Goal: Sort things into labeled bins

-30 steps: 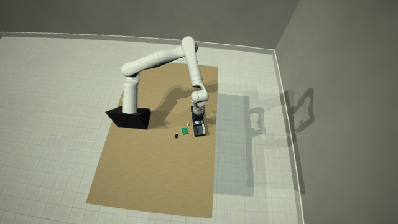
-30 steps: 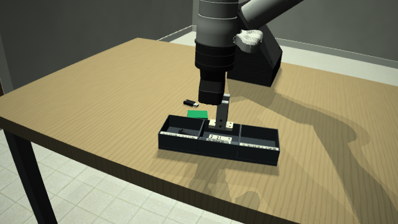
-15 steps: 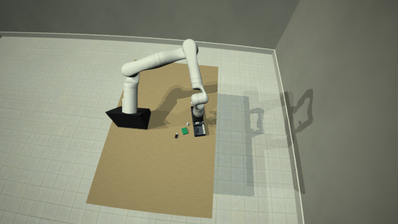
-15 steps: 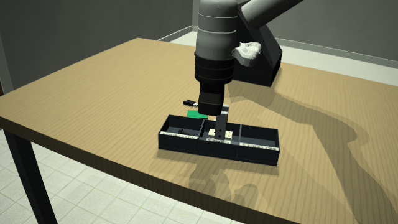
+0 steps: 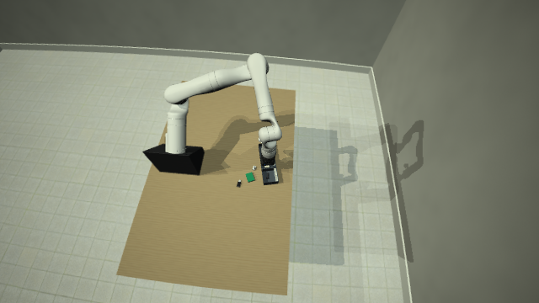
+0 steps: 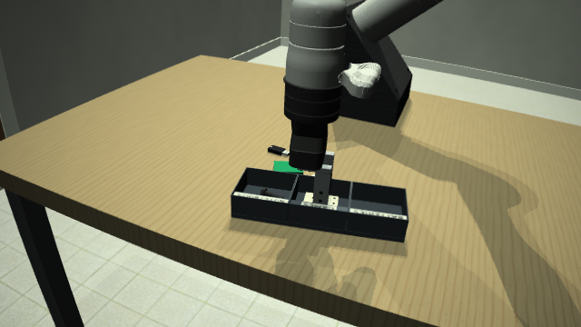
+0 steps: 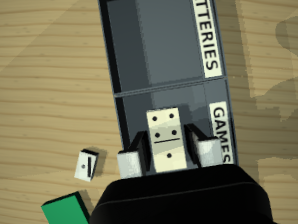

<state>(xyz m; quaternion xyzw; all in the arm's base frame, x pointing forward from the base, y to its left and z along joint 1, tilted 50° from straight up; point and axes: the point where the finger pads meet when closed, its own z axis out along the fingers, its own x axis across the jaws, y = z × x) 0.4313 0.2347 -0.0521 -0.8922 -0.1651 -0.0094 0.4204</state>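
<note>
A cream domino (image 7: 164,137) (image 6: 309,197) lies between my fingers, low inside the middle bin labelled GAMES (image 7: 222,133) (image 6: 318,205). My gripper (image 7: 167,140) (image 6: 323,183) (image 5: 268,167) is open, with a finger on each side of the domino and small gaps showing. The bin labelled BATTERIES (image 7: 160,43) is beside it and looks empty. On the table to the left lie a green card (image 7: 67,223) (image 6: 283,167) (image 5: 251,178), a black USB stick (image 6: 277,150) (image 5: 238,183) and a small white block (image 7: 87,164) (image 5: 254,167).
The three dark bins (image 6: 377,222) (image 5: 269,180) stand in one row near the table's edge. The left bin (image 6: 254,185) holds a small dark thing I cannot name. The arm's black base (image 5: 174,159) stands at the back of the wooden table (image 5: 202,236).
</note>
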